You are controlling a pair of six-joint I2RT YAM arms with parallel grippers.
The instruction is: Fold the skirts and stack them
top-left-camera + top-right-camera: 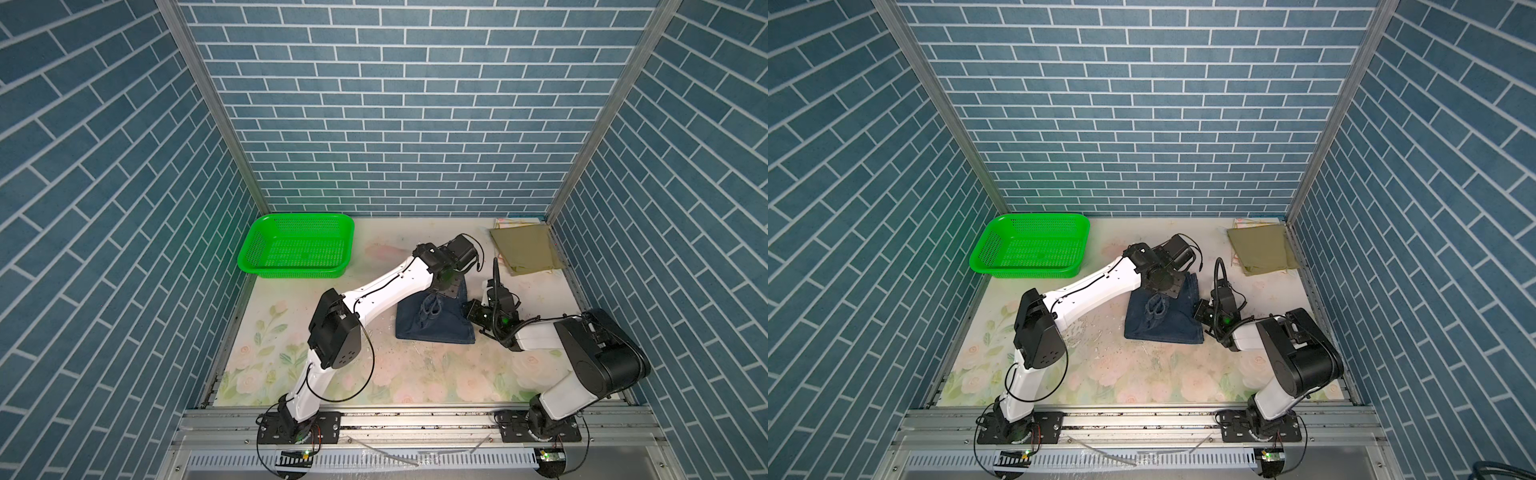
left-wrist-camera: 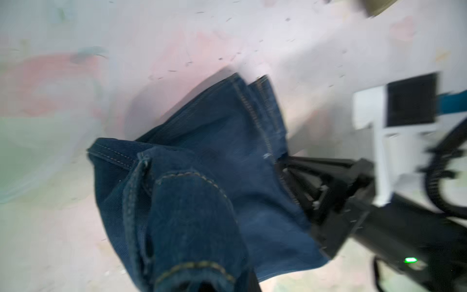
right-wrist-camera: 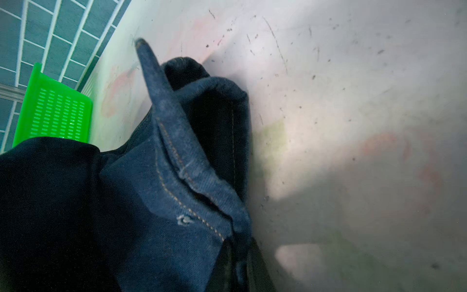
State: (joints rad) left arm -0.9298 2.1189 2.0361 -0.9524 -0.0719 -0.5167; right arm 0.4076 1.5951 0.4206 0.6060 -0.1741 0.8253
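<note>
The pale counter (image 1: pixel 415 374), printed with pink roses, carries the dark blue denim skirt (image 1: pixel 432 328) near its middle. The skirt is roughly folded: its near edge rests flat on the counter and its far part is pulled up into a peak. The left arm's wrist (image 1: pixel 451 286) sits right over that peak and hides the left fingers in both top views. The left wrist view is blurred, but it shows stitched denim (image 2: pixel 202 202) bunched close against the lens, and the left fingers are clenched on that cloth.

The right fingers (image 2: pixel 310 164) reach in at the skirt's right edge and touch it. Their tips show on both sides of the cloth, clamped shut on it. In the right wrist view a seamed fold of the denim (image 3: pixel 177 177) rises close to the camera.

Farther back on the left, a bright green perforated plastic basket (image 1: pixel 291 272) stands beside the side wall. In the far right corner the plain olive-khaki skirt (image 1: pixel 521 249) lies folded flat on top of the pastel flowered skirt (image 1: pixel 500 223), of which only the edges show.
</note>
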